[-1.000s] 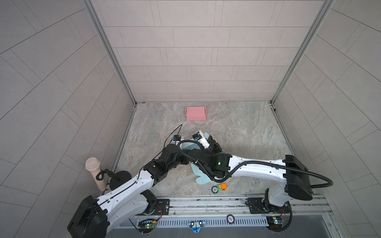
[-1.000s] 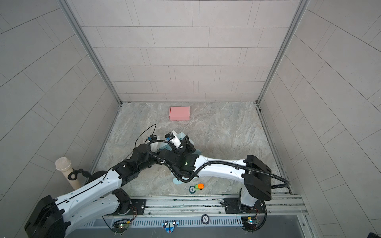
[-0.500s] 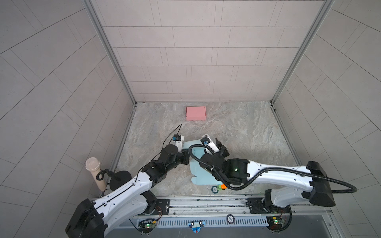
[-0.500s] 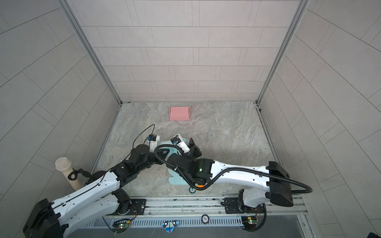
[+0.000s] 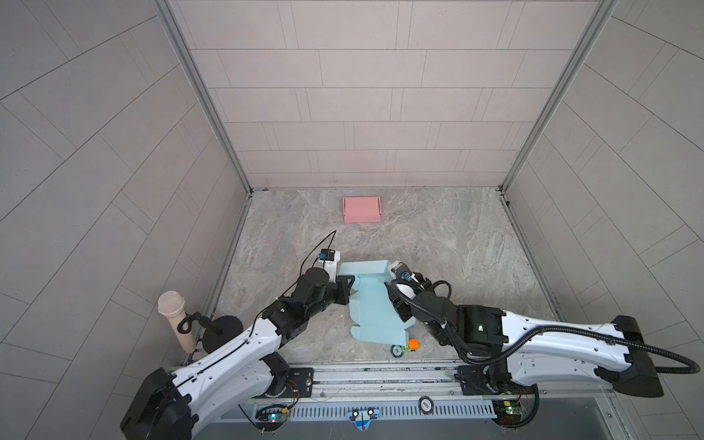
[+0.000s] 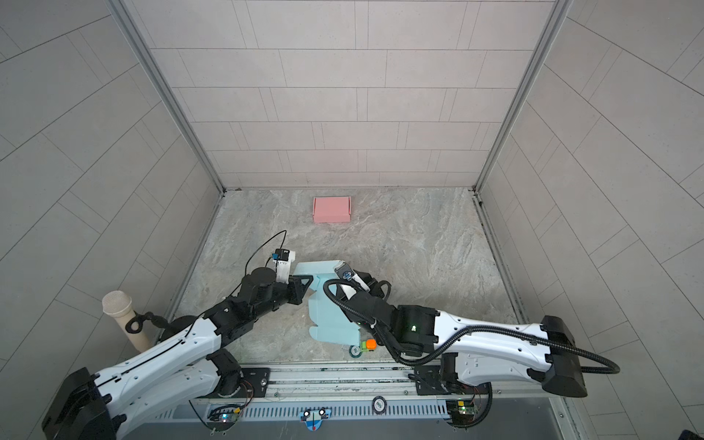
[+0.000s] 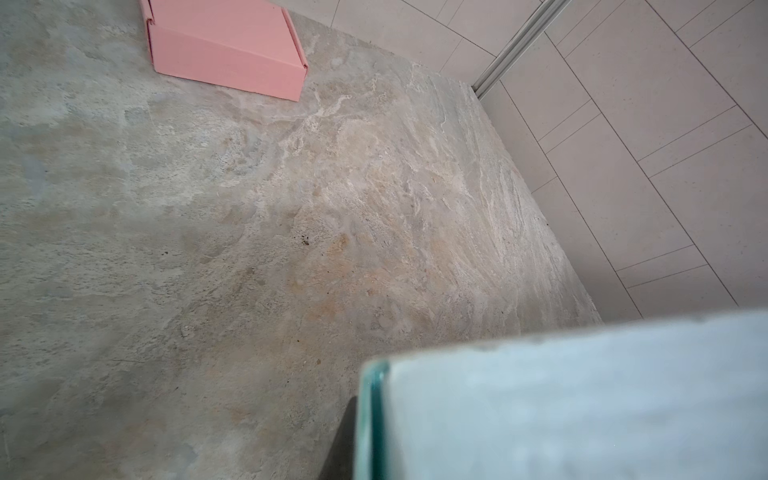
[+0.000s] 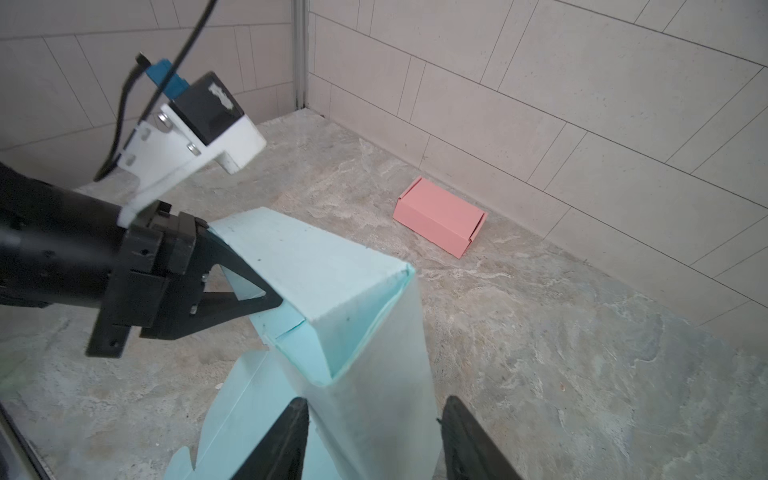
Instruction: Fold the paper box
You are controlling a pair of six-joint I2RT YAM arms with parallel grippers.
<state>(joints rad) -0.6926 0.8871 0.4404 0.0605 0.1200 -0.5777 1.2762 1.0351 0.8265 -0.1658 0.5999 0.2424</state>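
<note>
The light blue paper box (image 5: pixel 375 308) lies part-folded near the front edge of the worktop (image 5: pixel 457 247), about midway along it. Most of its sheet is flat on the stone surface, its scalloped tabs pointing toward the front edge. The far end of the sheet is raised into a hollow, doubled-over wall that runs parallel to the back edge.

The left gripper (image 5: pixel 346 285) is clamped on the left end of that raised wall; the right wrist view shows its black fingers (image 8: pixel 249 270) pinched against the cardboard. The left wrist view is filled only in its lower right corner by blurred blue card, and the fingers themselves are hidden there.

The right gripper (image 8: pixel 374 415) is at the wall's right end with its jaws standing apart. An upright blue panel sits between them, and one finger (image 8: pixel 465 436) is clear of the panel's edge. It holds nothing.

A closed pink box (image 5: pixel 362 209) rests near the back edge, well apart from the blue one. A small orange block (image 5: pixel 413 344) and a teal ring (image 5: pixel 397 351) sit at the front edge, just beside the blue sheet's front corner.
</note>
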